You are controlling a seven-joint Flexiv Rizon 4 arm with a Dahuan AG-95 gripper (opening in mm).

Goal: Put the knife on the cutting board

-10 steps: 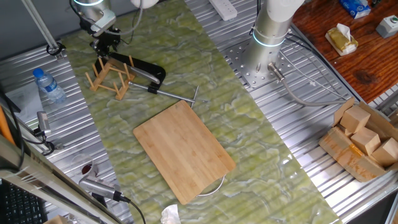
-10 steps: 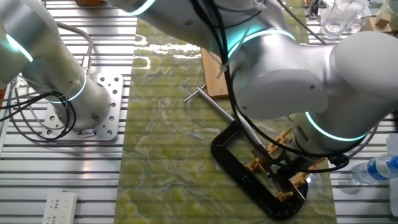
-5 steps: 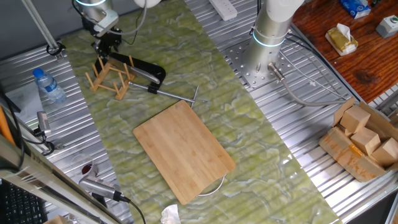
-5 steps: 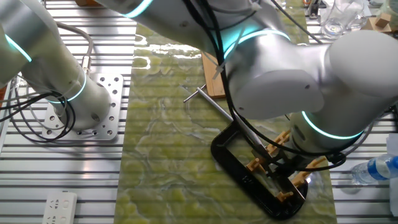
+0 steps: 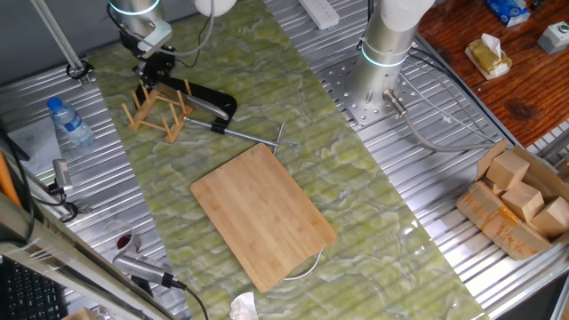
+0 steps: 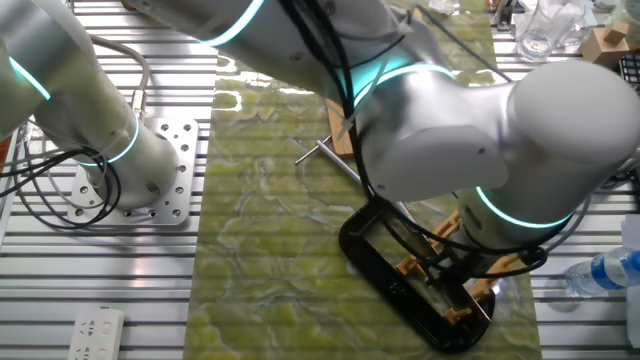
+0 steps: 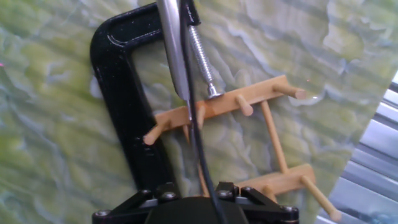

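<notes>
The knife (image 7: 176, 56) shows edge-on in the hand view as a thin grey steel strip, running from the gripper's black body at the bottom edge up over the small wooden peg rack (image 7: 249, 102). My gripper (image 5: 153, 67) hangs just above the rack (image 5: 160, 111) at the far left of the mat and appears shut on the knife; its fingertips are hidden. The knife itself is discernible in one fixed view. The cutting board (image 5: 262, 213) lies flat in the middle of the green mat, bare, well apart from the gripper.
A black curved clamp (image 5: 209, 96) with a thin steel rod (image 5: 249, 135) lies against the rack, and shows under the knife (image 7: 118, 93). A water bottle (image 5: 69, 122) lies left of the mat. The arm's base (image 5: 373, 89) and a box of wooden blocks (image 5: 520, 200) are right.
The gripper has edged slightly down and to the right above the rack. The arm's elbow has swung further across the other fixed view. Rack, clamp and board have not moved.
</notes>
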